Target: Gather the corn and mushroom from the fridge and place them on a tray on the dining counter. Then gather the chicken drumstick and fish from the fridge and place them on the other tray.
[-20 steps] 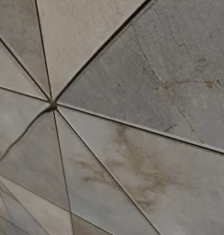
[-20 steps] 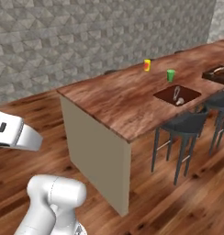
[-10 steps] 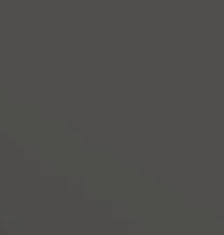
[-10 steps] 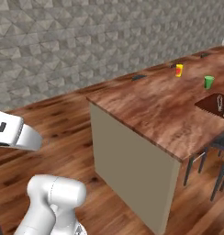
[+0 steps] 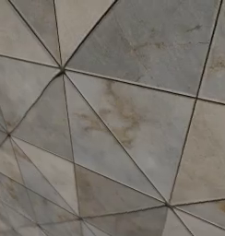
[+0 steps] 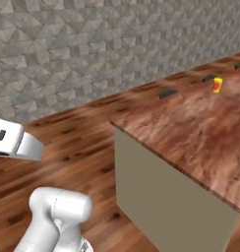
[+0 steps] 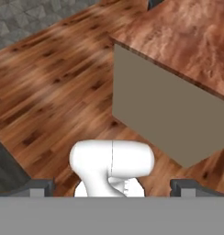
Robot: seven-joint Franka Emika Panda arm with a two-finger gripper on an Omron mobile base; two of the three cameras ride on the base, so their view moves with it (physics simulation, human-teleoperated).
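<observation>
In the hand view my gripper (image 7: 114, 187) is open, its two dark fingertips (image 7: 40, 186) standing wide apart with nothing between them. It looks down over the wooden floor toward the near corner of the dining counter (image 7: 187, 41), a reddish-brown wood top on a beige side panel. That counter (image 6: 191, 128) also fills the right side of the right base view. The corn, mushroom, chicken drumstick, fish, fridge and trays are out of view.
A grey stone-tile wall (image 5: 112, 118) stands very close in the left base view and runs behind the counter (image 6: 92, 44). On the counter's far edge are a small yellow-and-red object (image 6: 217, 84) and three dark flat items (image 6: 167, 93). Wooden floor (image 6: 82, 142) lies to the counter's left.
The whole picture has shifted: the base has turned, so the counter slid rightward and closer in the right base view. The gripper stays open.
</observation>
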